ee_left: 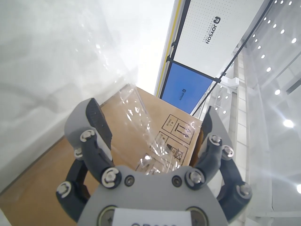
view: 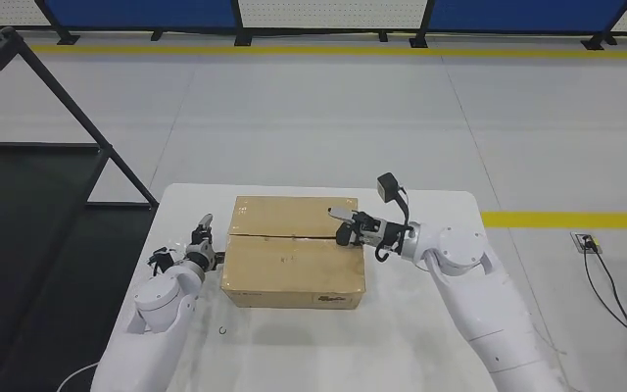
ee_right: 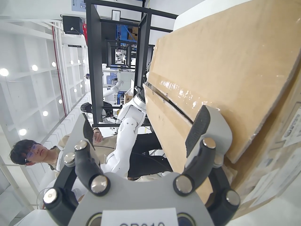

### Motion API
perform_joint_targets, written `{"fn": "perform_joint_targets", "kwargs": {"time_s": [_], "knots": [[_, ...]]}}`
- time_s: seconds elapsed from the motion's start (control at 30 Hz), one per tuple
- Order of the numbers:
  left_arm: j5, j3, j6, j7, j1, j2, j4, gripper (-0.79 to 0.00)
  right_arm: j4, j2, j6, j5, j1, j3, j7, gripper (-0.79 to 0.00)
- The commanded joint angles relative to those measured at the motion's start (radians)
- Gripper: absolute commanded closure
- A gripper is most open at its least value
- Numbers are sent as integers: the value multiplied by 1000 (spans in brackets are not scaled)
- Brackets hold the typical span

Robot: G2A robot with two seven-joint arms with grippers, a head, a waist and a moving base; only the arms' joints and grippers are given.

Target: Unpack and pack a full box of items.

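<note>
Cardboard box (view: 294, 257), clear tape (ee_left: 141, 123), printed handling symbols (ee_left: 175, 139), white label (view: 333, 299)

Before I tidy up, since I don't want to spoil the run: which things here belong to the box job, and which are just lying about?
Part of the job:
cardboard box, flaps down
left gripper, open at one end
right gripper, open at the other

Lying about:
small round thing on the table in front of the box
cable on the floor
</note>
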Motion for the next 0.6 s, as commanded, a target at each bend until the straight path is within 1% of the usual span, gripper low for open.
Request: {"fn": "perform_joint_targets", "kwargs": {"time_s": [0.0, 0.37, 0.5, 0.57], "knots": [[1, 4, 1, -4, -7, -2, 13, -785, 4, 0, 3, 1, 7, -4, 0, -785], [-6, 17, -28, -13, -35, -17, 66, -785, 28, 1, 0, 12, 29, -22, 0, -785], [-29, 19, -63, -7, -58, -26, 102, -785, 33, 2, -7, 16, 30, -23, 0, -785], [-36, 18, -113, 4, -66, -31, 118, -785, 33, 4, -9, 17, 29, -24, 1, -785]]}}
